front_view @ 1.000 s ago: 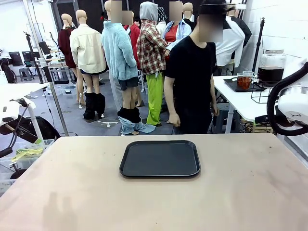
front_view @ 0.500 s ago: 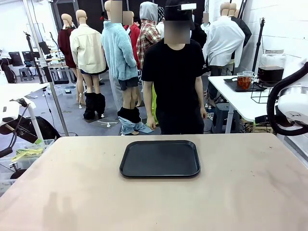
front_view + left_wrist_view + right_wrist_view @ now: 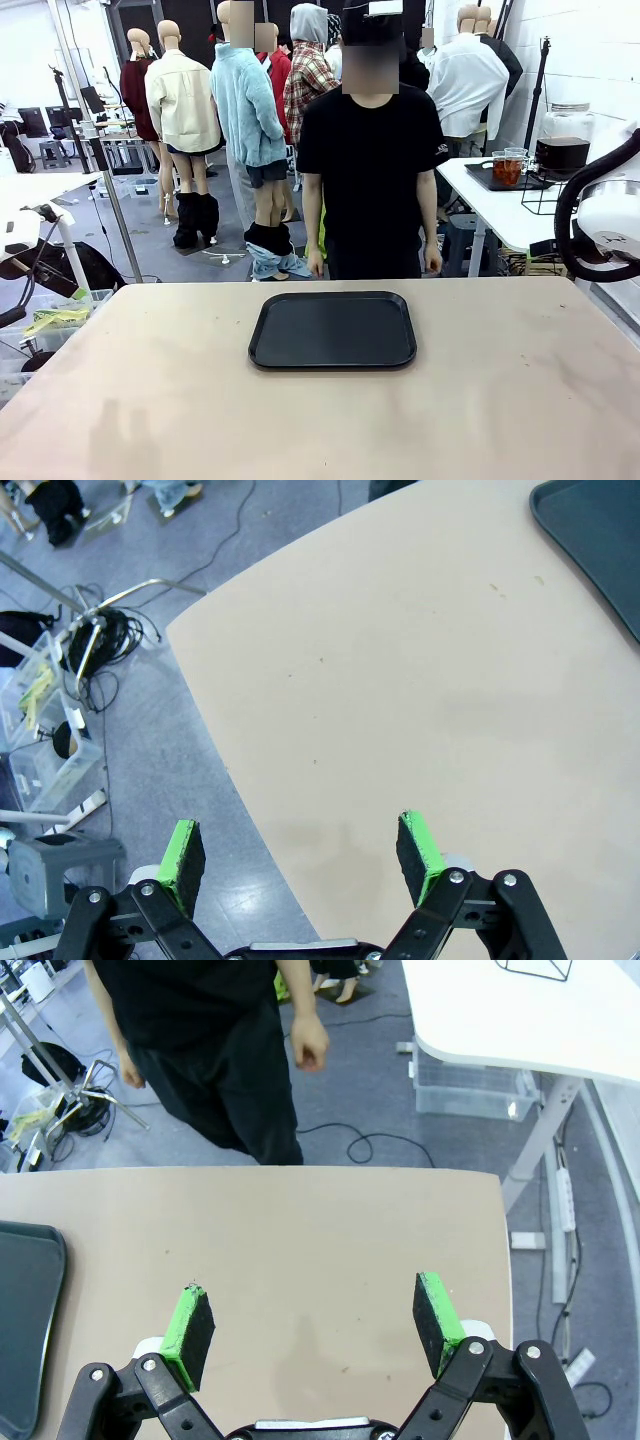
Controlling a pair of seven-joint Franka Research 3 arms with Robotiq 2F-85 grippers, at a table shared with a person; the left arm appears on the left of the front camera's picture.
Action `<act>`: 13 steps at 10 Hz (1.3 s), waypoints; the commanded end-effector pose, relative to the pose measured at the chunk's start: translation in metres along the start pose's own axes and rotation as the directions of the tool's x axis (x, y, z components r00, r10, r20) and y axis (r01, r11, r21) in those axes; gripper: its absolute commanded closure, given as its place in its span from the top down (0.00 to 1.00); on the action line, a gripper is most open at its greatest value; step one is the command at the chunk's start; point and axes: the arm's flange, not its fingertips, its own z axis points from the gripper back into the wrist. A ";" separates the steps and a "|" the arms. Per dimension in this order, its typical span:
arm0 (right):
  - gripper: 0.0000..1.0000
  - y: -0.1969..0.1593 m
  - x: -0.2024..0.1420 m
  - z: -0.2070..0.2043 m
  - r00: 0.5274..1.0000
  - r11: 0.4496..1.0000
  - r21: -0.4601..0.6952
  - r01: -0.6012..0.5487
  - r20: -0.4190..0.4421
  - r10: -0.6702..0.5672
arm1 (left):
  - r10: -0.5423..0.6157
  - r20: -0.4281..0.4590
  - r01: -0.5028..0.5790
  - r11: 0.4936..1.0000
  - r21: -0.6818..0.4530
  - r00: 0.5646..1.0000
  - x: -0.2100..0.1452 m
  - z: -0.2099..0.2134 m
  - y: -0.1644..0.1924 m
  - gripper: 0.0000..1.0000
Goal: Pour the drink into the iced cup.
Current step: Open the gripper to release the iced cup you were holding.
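Note:
A red-brown drink (image 3: 507, 170) fills clear cups on a dark tray on the white side table (image 3: 490, 205) at the back right; I cannot tell from here whether any cup holds ice. A glass jar (image 3: 563, 140) of near-black liquid stands beside them. My left gripper (image 3: 300, 845) is open over the left edge of my table (image 3: 420, 680), nothing between its fingers. My right gripper (image 3: 315, 1325) is open too, above the table's far right part. The right arm's white body (image 3: 610, 220) shows at the right edge of the front view.
A bare black tray (image 3: 332, 330) lies in the middle of the table, also seen as the tray's corner (image 3: 600, 540) and the tray's edge (image 3: 25, 1320). A person (image 3: 372, 170) stands at the far edge behind it, both hands (image 3: 432, 262) hanging with nothing in them.
The person has walked from the right to the middle of the far side and now faces the table. Both arms and the tray are still.

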 end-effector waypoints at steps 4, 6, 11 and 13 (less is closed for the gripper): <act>1.00 0.000 0.000 0.000 1.000 1.000 0.002 0.001 0.001 -0.001 | -0.001 0.002 0.001 1.000 0.009 1.000 0.000 0.001 0.000 1.00; 1.00 0.000 0.000 0.000 1.000 1.000 0.002 0.001 0.001 -0.001 | -0.001 0.002 0.001 1.000 0.009 1.000 0.000 0.001 0.000 1.00; 1.00 0.000 0.000 0.000 1.000 1.000 0.002 0.001 0.001 -0.001 | -0.001 0.002 0.001 1.000 0.009 1.000 0.000 0.001 0.000 1.00; 1.00 0.000 0.000 0.000 1.000 1.000 0.002 0.001 0.001 -0.001 | -0.001 0.002 0.001 1.000 0.009 1.000 0.000 0.001 0.000 1.00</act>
